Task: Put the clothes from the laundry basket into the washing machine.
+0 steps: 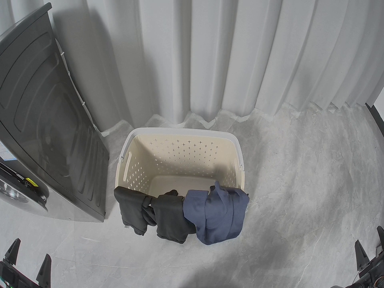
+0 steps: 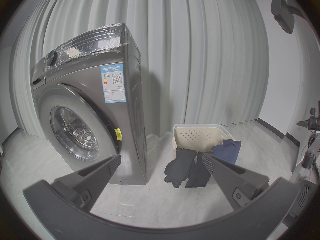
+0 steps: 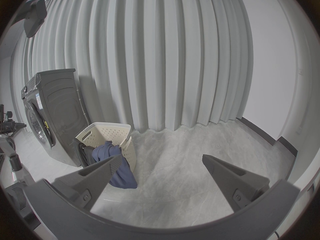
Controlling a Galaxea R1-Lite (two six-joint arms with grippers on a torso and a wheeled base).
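Over on the left stands the grey washing machine (image 1: 52, 133), with the left tool (image 1: 31, 248) low in front of it, its fingers spread wide and empty. Just beside the machine, the cream laundry basket (image 1: 180, 132) sits on the floor. Dark grey clothes (image 1: 160, 217) and a blue garment (image 1: 218, 217) drape over its near rim. At far right is the right tool (image 1: 368, 235), likewise wide and empty.

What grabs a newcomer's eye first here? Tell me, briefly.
The cream laundry basket on the floor before the curtain, with a blue garment and dark garments draped over its near rim. At its left stands the grey washing machine, round door ajar. The left gripper and right gripper are open, short of the basket.
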